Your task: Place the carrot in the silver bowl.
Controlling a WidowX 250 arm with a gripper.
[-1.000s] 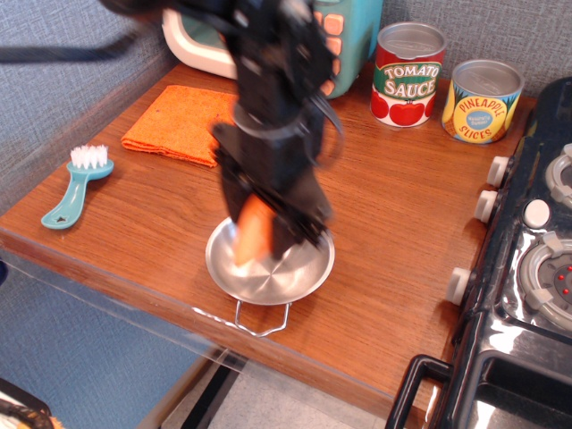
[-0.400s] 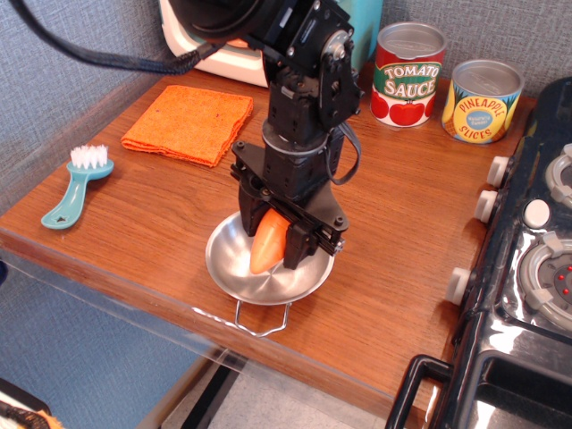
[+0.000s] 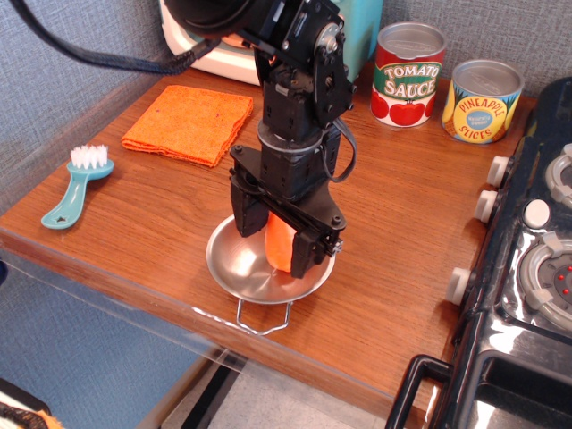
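The carrot (image 3: 281,248) has turned upright between wider jaws, over the silver bowl (image 3: 241,268).

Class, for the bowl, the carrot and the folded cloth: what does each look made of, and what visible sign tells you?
Silver bowl: polished metal, likely steel; it mirrors light and has a wire handle.
Carrot: probably plastic; a smooth, evenly orange surface showing between the gripper's fingers.
Orange cloth: woven fabric, matte and nubbly, with soft folded edges.
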